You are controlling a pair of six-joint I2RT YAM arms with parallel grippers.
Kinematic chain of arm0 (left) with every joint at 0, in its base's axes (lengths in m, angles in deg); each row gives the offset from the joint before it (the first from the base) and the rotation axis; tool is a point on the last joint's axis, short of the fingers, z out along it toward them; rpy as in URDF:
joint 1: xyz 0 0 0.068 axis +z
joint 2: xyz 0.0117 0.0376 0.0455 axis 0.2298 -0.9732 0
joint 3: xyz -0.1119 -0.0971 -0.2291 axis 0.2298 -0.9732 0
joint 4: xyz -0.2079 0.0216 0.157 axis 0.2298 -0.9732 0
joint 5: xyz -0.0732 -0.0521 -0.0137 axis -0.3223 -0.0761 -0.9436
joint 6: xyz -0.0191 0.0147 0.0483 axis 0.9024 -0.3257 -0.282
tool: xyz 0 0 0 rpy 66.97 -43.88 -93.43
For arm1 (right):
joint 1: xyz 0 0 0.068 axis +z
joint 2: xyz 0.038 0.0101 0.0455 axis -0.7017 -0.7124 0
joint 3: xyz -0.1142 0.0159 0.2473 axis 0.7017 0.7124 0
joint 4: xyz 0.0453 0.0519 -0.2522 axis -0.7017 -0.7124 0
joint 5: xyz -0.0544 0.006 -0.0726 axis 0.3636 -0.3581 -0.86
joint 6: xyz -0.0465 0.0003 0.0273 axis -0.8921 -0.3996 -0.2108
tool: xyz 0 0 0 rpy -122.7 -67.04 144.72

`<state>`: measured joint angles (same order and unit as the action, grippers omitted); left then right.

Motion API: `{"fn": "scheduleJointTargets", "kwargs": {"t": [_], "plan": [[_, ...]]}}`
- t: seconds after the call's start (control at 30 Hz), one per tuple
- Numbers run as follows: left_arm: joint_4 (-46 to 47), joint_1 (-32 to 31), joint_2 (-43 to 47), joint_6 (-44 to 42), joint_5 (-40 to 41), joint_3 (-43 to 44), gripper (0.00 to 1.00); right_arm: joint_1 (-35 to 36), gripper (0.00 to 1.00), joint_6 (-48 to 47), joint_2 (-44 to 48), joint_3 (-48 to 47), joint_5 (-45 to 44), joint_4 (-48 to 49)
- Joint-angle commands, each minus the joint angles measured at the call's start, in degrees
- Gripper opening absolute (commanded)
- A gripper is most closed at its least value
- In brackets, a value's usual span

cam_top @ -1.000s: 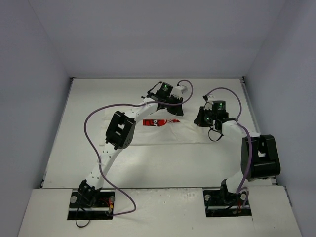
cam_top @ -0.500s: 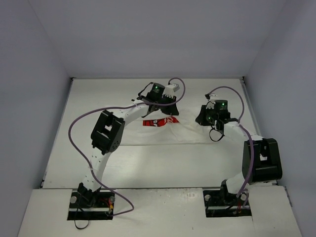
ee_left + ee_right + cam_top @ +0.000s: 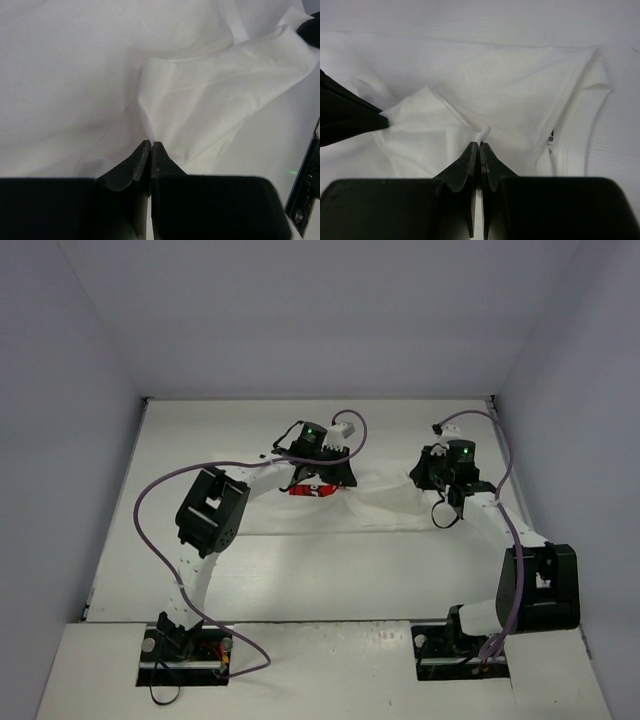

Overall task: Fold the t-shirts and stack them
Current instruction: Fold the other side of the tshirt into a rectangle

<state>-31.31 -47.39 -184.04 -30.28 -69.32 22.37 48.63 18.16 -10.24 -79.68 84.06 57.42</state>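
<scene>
A fixed camera sits high behind the near edge, looking down across the whole bench [image 3: 120, 540]. Each wrist camera looks out close past its own jaws onto the white t-shirt [image 3: 210, 100], which all three views share.

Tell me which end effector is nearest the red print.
The left end effector: it sits right beside the red print on the t-shirt; the right end effector is well off to the side.
</scene>
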Motion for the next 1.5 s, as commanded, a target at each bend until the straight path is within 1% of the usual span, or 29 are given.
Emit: {"fn": "scheduleJointTargets", "kwargs": {"t": [0.0, 0.13, 0.27, 0.3, 0.37, 0.43, 0.53, 0.7, 0.77, 1.2, 1.33, 1.47], "plan": [[6.0, -0.6, 5.1, 2.1, -1.7, 1.5, 0.0, -1.4, 0.0, -0.8, 2.4, -3.2, -3.0, 0.7], [6.5, -1.3, 4.7, 3.6, -2.3, 1.8, 0.0, -1.4, 0.0, -1.9, 1.2, -5.2, -3.4, -0.3], [11.1, -1.8, 5.3, 7.6, -0.6, -1.9, 0.0, -1.5, 0.0, -0.9, 1.7, -3.7, -3.8, -0.9], [13.7, -1.8, 5.9, 9.5, 0.9, -3.8, 0.0, -1.5, 0.0, -0.7, 2.4, -2.4, -4.0, -0.9], [15.3, -1.8, 6.3, 10.1, 3.9, -6.2, 0.0, -1.5, 0.0, -0.5, 3.2, -1.0, -5.1, -0.9], [16.3, -1.7, 6.4, 10.6, 5.1, -6.6, 0.0, -1.5, 0.0, -0.6, 3.2, 0.1, -5.8, -1.0], [17.3, -1.8, 5.7, 11.4, 5.4, -4.7, 0.0, -1.6, 0.0, -0.4, 2.1, 0.3, -6.4, -1.0], [17.3, -1.7, 5.0, 11.0, 6.7, -1.6, 0.0, -1.6, 0.0, -0.5, -0.6, -1.7, -8.0, -0.9], [17.3, -1.7, 4.8, 10.6, 7.5, -1.2, 0.02, -1.6, 0.0, -1.1, -1.9, -3.1, -8.5, -0.9], [17.4, -1.2, 2.1, 9.0, 13.3, -0.3, 0.02, -2.0, 0.0, -3.0, -13.7, -10.3, -10.7, 0.6], [17.7, -0.8, 2.1, 9.1, 15.4, -1.1, 0.03, -2.0, 0.0, -2.6, -14.5, -9.1, -12.0, 1.8], [20.9, -0.3, 1.9, 9.8, 15.1, -2.3, 0.06, -1.9, 0.0, -3.2, -13.7, -6.2, -10.3, 6.0]]}}
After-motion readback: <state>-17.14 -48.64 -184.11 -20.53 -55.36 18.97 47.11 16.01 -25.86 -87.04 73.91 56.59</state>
